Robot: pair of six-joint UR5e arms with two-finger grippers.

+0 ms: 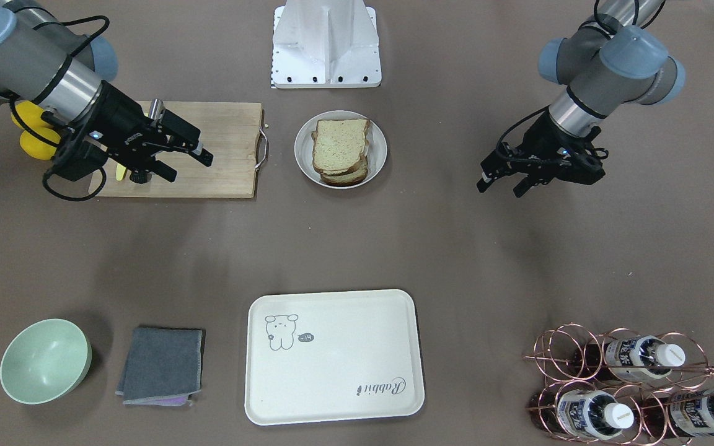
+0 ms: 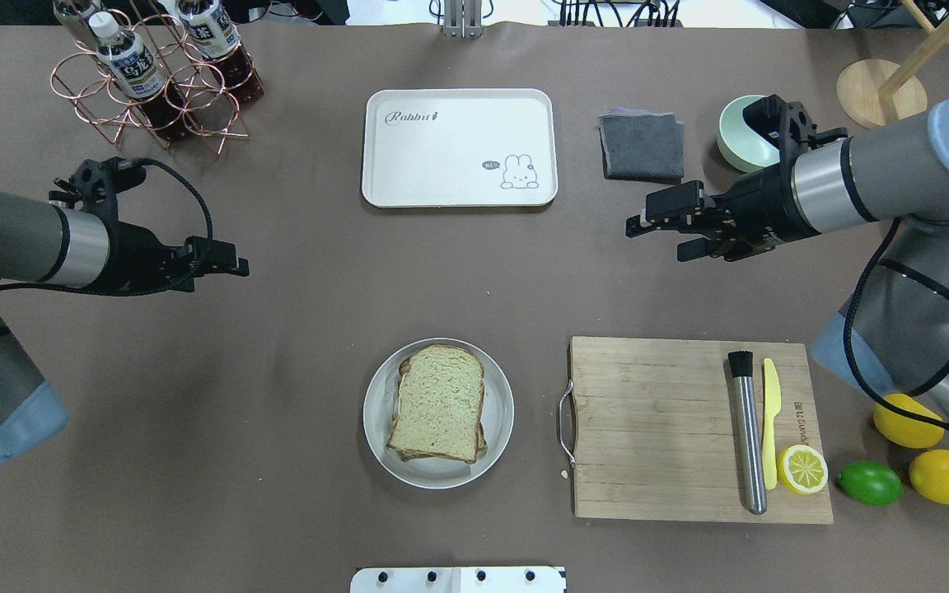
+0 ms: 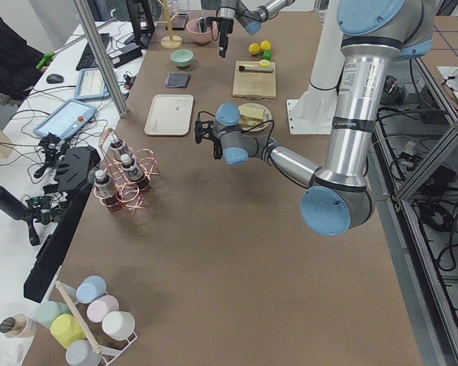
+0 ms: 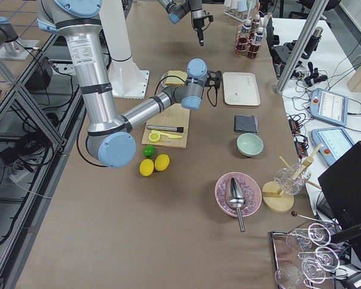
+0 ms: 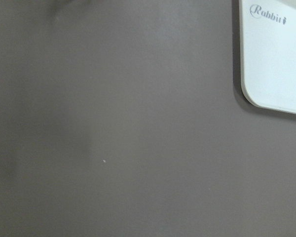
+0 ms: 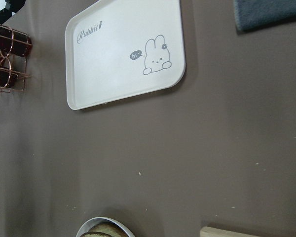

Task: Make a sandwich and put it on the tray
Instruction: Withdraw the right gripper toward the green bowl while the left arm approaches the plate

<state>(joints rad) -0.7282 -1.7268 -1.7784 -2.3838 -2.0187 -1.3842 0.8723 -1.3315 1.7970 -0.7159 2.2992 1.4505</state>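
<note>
The sandwich [image 2: 439, 403] [image 1: 340, 152] is a stack of brown-crusted bread slices on a round white dish [image 2: 376, 412] near the robot's base. The cream tray [image 2: 458, 148] [image 1: 332, 356] lies bare at the far middle of the table; its corner shows in the left wrist view [image 5: 276, 59], and most of it shows in the right wrist view [image 6: 123, 54]. My left gripper [image 1: 501, 186] [image 2: 236, 265] hovers open over bare table, left of the dish. My right gripper [image 2: 657, 237] [image 1: 188, 165] hangs open between the tray and the cutting board. Neither holds anything.
A wooden cutting board [image 2: 647, 428] carries a metal rod, a yellow knife and a lemon half. Two lemons [image 2: 948, 476] and a lime lie beside it. A grey cloth [image 2: 642, 147] and a green bowl [image 2: 738, 132] sit right of the tray. A copper bottle rack [image 2: 153, 82] stands at the far left.
</note>
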